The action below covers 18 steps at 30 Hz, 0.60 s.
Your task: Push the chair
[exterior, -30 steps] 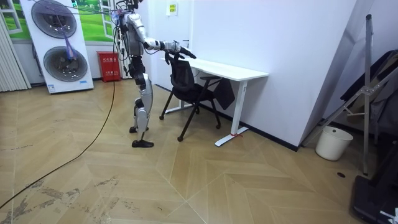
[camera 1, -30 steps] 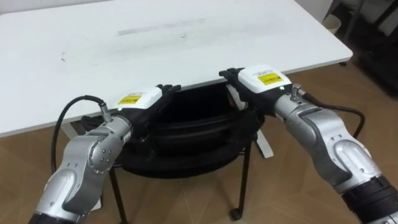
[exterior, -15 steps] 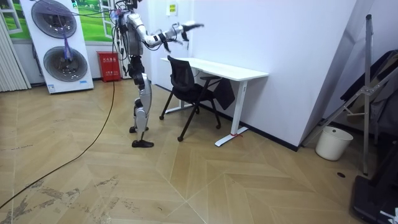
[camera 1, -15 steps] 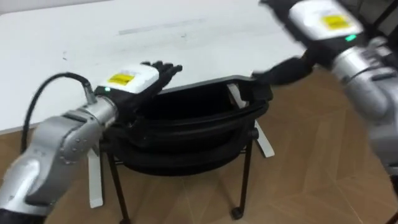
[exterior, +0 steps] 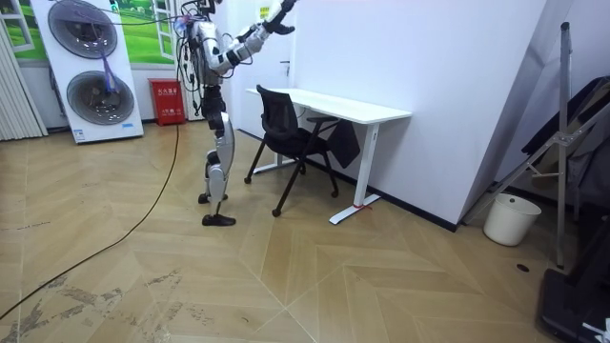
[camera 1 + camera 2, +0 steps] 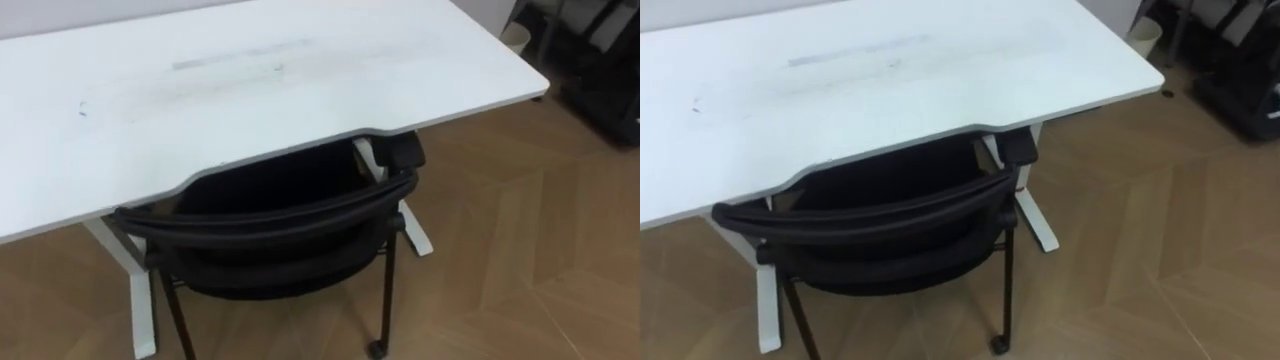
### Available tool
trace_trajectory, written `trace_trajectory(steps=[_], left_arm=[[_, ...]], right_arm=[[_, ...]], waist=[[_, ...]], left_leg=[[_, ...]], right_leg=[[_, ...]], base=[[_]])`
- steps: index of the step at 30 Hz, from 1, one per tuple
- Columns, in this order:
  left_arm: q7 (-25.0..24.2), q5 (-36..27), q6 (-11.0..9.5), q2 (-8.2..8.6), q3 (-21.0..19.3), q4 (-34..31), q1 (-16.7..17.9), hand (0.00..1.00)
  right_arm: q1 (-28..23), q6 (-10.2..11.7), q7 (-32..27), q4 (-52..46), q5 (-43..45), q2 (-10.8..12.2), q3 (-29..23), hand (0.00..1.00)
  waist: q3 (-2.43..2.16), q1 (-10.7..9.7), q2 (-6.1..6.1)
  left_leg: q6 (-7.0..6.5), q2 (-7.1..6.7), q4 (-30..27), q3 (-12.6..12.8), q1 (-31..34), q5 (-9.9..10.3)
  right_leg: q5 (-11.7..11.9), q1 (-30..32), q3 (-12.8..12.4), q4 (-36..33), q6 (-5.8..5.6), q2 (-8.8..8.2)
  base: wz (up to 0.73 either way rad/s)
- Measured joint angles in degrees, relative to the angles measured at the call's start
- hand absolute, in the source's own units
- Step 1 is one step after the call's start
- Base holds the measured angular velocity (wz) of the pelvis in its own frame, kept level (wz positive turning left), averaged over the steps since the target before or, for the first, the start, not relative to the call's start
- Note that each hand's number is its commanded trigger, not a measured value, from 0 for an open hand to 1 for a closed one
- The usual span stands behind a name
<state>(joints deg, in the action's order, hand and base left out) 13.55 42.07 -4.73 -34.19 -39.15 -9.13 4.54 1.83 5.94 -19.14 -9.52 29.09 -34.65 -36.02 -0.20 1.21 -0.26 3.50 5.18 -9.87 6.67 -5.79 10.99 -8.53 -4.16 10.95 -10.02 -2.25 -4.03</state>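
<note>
Black chair (image 6: pixel 270 215) sits lower centre of the eye views, its seat tucked under the near edge of the white table (image 6: pixel 250 90) and its backrest just outside that edge. Nothing touches it. In the room view the robot stands just left of the chair with a raised hand (image 5: pixel 283 6) at top centre. Cannot tell which hand it is, but its fingers are open.

The robot stands just behind the black chair (image 5: pixel 284 129), one arm lifted high with its hand (image 5: pixel 282 6) against the wall. The chair and the white table (image 5: pixel 355 108) sit well below that hand, both untouched.
</note>
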Motion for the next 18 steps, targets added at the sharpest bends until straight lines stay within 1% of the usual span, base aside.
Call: trace_trajectory(steps=[2,3,4,6,7,8,9,10,11,12,13,14,15,16,17,18], left_arm=[[4.7,-2.4,1.4,0.03,-1.8,3.2,0.2,0.00],[5.9,-3.2,1.9,0.03,-1.8,3.9,0.2,0.00],[8.2,-4.7,2.3,0.04,-1.9,5.1,0.4,0.00],[11.2,-7.6,2.5,0.34,-1.9,5.2,1.9,0.00],[12.8,-9.4,2.3,1.33,-2.3,5.2,3.4,0.00],[14.1,-12.0,2.5,3.09,-2.8,5.2,4.9,0.00],[14.7,-13.3,2.7,4.22,-3.3,5.2,5.6,0.00],[16.1,-15.8,3.3,6.50,-4.0,5.4,7.1,0.00],[17.3,-18.6,3.7,8.43,-4.0,6.1,8.7,0.00],[17.7,-20.4,3.8,9.44,-4.0,6.4,9.6,0.00],[18.8,-24.1,4.0,11.55,-3.9,7.9,11.1,0.00],[20.1,-27.6,4.1,13.60,-3.3,10.6,12.7,0.00],[20.4,-29.3,4.3,14.64,-3.1,11.9,13.5,0.00],[20.9,-31.7,4.7,16.90,-2.7,14.9,14.3,0.00],[21.4,-33.7,5.1,18.86,-1.9,18.9,14.7,0.00],[21.8,-35.1,5.3,19.58,-1.0,21.1,15.1,0.00]], right_arm=[[-1.2,-0.9,-2.9,0.9,-1.9,0.0,-1.7,0.00],[-1.5,-1.1,-3.8,1.1,-2.2,0.0,-1.8,0.00],[-2.6,-1.1,-5.4,1.6,-3.3,0.0,-1.8,0.00],[-5.3,-1.6,-7.4,2.3,-7.0,0.0,-1.9,0.00],[-7.6,-2.2,-8.9,2.4,-10.2,0.1,-2.0,0.00],[-9.4,-2.3,-10.3,3.3,-13.2,0.6,-2.3,0.00],[-10.1,-2.4,-10.9,3.8,-15.0,1.2,-2.4,0.00],[-11.5,-3.1,-12.0,4.8,-18.6,2.9,-2.5,0.00],[-13.7,-3.5,-13.1,5.8,-22.1,4.9,-2.9,0.00],[-15.0,-3.6,-13.4,6.3,-23.8,6.1,-3.1,0.00],[-17.2,-3.8,-14.0,7.6,-28.4,8.5,-3.1,0.00],[-18.8,-4.1,-14.4,10.4,-33.4,10.5,-2.6,0.00],[-19.5,-4.4,-14.4,12.0,-36.0,11.4,-2.2,0.00],[-21.4,-4.9,-14.3,15.3,-40.4,13.7,-1.5,0.00],[-22.9,-5.6,-13.9,19.2,-44.1,16.1,-1.1,0.00],[-23.5,-6.0,-13.5,20.9,-46.3,17.3,-0.9,0.00]], waist=[[-0.31,-0.1,0.78],[-0.43,-0.1,1.05],[-0.64,-0.3,1.42],[-0.63,-0.6,1.62],[-0.53,-0.7,1.79],[-0.32,-0.7,1.60],[-0.38,-0.7,1.72],[-0.30,-0.6,1.52],[-0.27,-0.6,1.46],[-0.18,-0.6,1.32],[-0.16,-0.6,1.32],[-0.15,-0.5,1.27],[-0.19,-0.4,1.47],[-0.40,-0.1,1.29],[-0.43,0.0,1.21],[-0.47,0.1,1.16]], left_leg=[[0.00,0.06,0.3,1.0,-0.7,0.0],[0.00,0.05,0.3,1.1,-1.0,0.0],[0.00,0.01,0.4,1.2,-1.2,0.0],[0.00,0.00,0.8,1.2,-1.7,0.0],[0.00,0.01,1.0,1.7,-2.0,0.0],[0.00,0.00,1.2,2.2,-2.4,0.0],[0.00,0.00,1.2,2.4,-2.6,0.0],[0.00,0.00,1.3,2.8,-2.8,0.0],[-0.06,0.00,1.3,2.7,-2.8,0.1],[-0.13,0.05,1.4,2.7,-2.8,0.2],[-0.11,0.10,1.8,2.6,-2.7,0.4],[-0.13,0.04,2.0,2.7,-2.7,0.4],[-0.13,0.03,2.0,2.7,-2.6,0.4],[-0.13,0.03,2.1,2.7,-2.3,0.4],[-0.13,0.04,2.1,2.5,-2.2,0.4],[-0.13,0.04,2.1,2.5,-2.2,0.4]], right_leg=[[0.0,0.1,-1.1,-0.1,0.00,0.12],[0.0,0.0,-1.3,-0.1,0.00,0.14],[0.0,0.0,-1.6,-0.4,-0.03,0.10],[-0.2,-0.1,-1.7,-0.7,-0.12,0.08],[-0.2,-0.2,-1.9,-0.6,-0.13,0.10],[-0.2,-0.1,-2.3,-0.7,-0.18,0.10],[-0.3,0.1,-2.5,-0.7,-0.18,0.12],[-0.4,0.2,-2.9,-0.8,-0.22,0.15],[-0.6,0.3,-2.9,-0.8,-0.30,0.15],[-0.7,0.4,-2.9,-0.9,-0.28,0.18],[-0.8,0.5,-2.8,-1.1,-0.27,0.25],[-0.8,0.8,-2.9,-1.8,-0.29,0.21],[-0.8,1.0,-3.0,-1.8,-0.30,0.20],[-0.8,1.2,-3.0,-1.9,-0.29,0.24],[-0.8,1.2,-2.9,-1.7,-0.28,0.26],[-0.8,1.2,-2.9,-1.7,-0.27,0.27]], base=[[-0.24],[-0.22],[-0.12],[-0.07],[-0.09],[-0.12],[-0.15],[-0.09],[-0.04],[0.04],[0.00],[0.00],[-0.03],[0.00],[0.04],[0.03]])
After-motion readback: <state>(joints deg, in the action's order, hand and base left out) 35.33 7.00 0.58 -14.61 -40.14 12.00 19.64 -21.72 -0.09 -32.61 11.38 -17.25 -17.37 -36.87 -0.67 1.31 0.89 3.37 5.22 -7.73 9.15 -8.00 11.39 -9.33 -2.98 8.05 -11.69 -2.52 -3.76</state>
